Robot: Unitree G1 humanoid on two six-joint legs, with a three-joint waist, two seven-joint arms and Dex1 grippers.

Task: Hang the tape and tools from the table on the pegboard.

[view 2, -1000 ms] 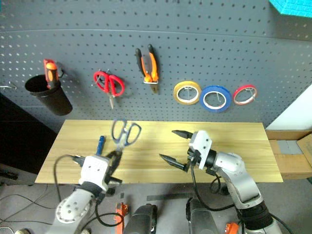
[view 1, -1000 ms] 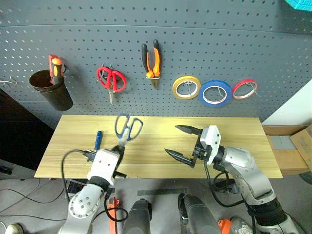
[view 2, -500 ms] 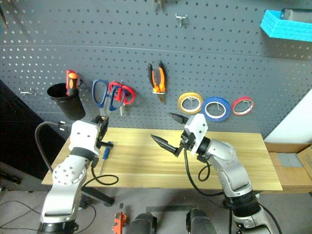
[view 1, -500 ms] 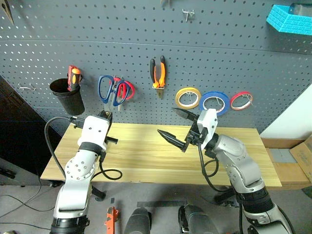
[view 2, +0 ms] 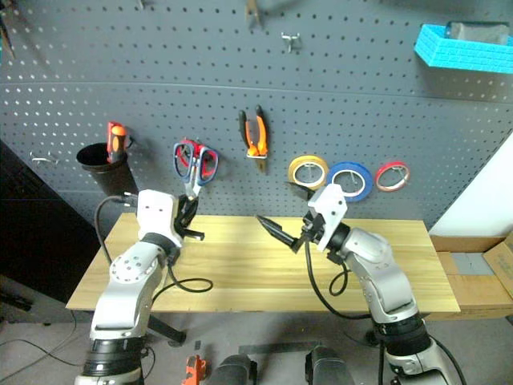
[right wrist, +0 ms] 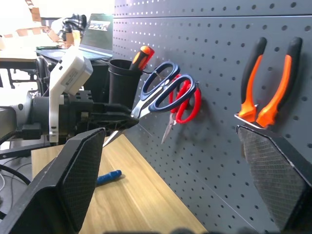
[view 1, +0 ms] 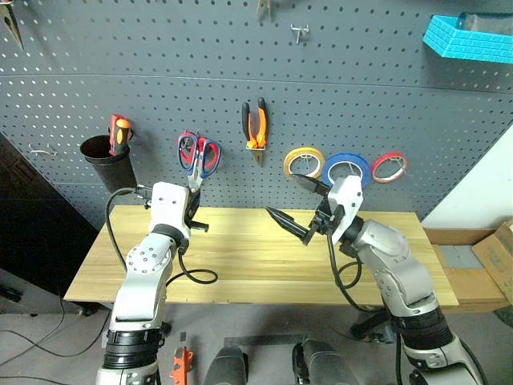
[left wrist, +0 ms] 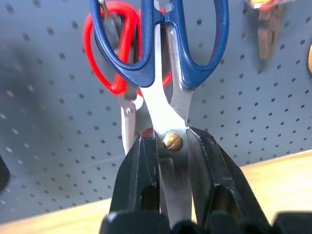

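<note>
Two pairs of scissors sit together on the left part of the pegboard [view 1: 321, 104], a dark grey panel with a regular grid of small holes. The scissors [left wrist: 163, 73] with smooth dark blue handle loops are held up against the board by the left gripper [left wrist: 170, 146], whose two black fingers are clenched on the shiny steel blades near the brass pivot screw. Behind them hang the red-handled scissors [left wrist: 114, 53], partly covered. To the left of both, one black cup [view 1: 103, 159] hangs on the board with one orange-handled screwdriver [view 1: 118, 132] standing in it.

One small blue-handled screwdriver [right wrist: 108, 177] lies flat on the counter [view 1: 264, 269], a long light wooden top with pale grain.

One pair of pliers [view 1: 255, 128] with orange-and-black handles hangs on the board near the middle, jaws downward. The right gripper [view 1: 298, 208] hovers above the counter with its pointed black fingers spread wide and nothing between them.

Three tape rolls, all thin open rings, hang in a row further right: one yellow roll [view 1: 304, 163], then the blue tape [view 1: 347, 170], a little larger, then one red roll [view 1: 389, 167]. One turquoise basket [view 1: 467, 38] with a ribbed wall is at the top right.
</note>
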